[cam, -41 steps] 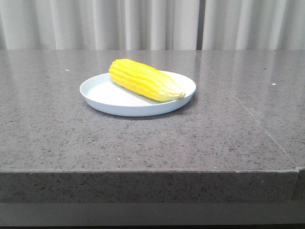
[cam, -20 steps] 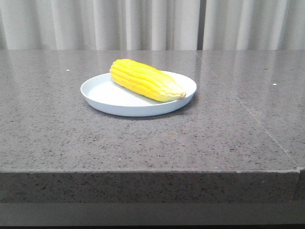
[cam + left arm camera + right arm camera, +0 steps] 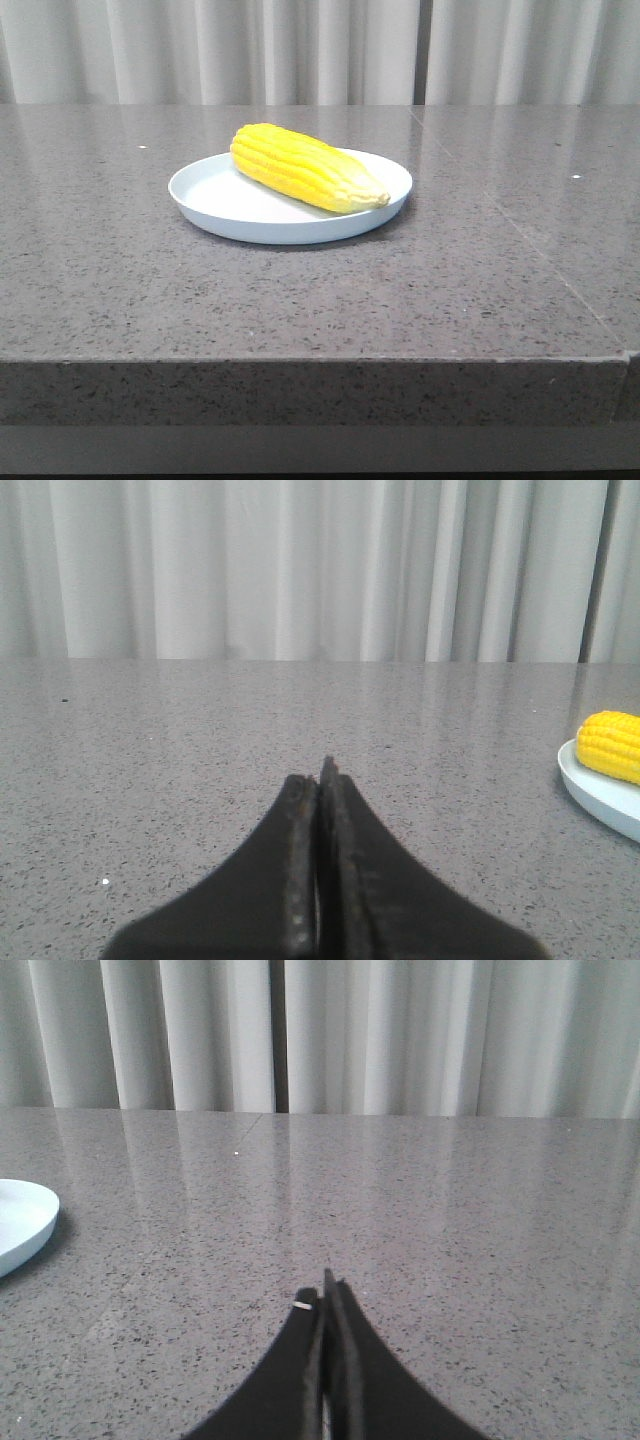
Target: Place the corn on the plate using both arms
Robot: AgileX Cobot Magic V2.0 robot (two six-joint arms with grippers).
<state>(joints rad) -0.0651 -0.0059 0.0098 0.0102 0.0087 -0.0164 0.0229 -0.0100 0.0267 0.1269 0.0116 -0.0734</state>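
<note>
The bright yellow corn (image 3: pixel 305 166) lies across the pale blue-white plate (image 3: pixel 220 200) on the grey stone table, its paler tip toward the right rim. Neither arm shows in the front view. In the left wrist view my left gripper (image 3: pixel 318 777) is shut with nothing between its fingers, high over bare table, with the corn (image 3: pixel 612 745) and the plate (image 3: pixel 600 794) off at the frame's edge. In the right wrist view my right gripper (image 3: pixel 324 1295) is also shut and empty, and only an edge of the plate (image 3: pixel 22 1222) shows to one side.
The grey speckled table (image 3: pixel 330 300) ends in a front edge (image 3: pixel 310 362) near the camera. A seam (image 3: pixel 530 240) runs across its right part. Pale curtains (image 3: pixel 320 50) hang behind the table's far edge.
</note>
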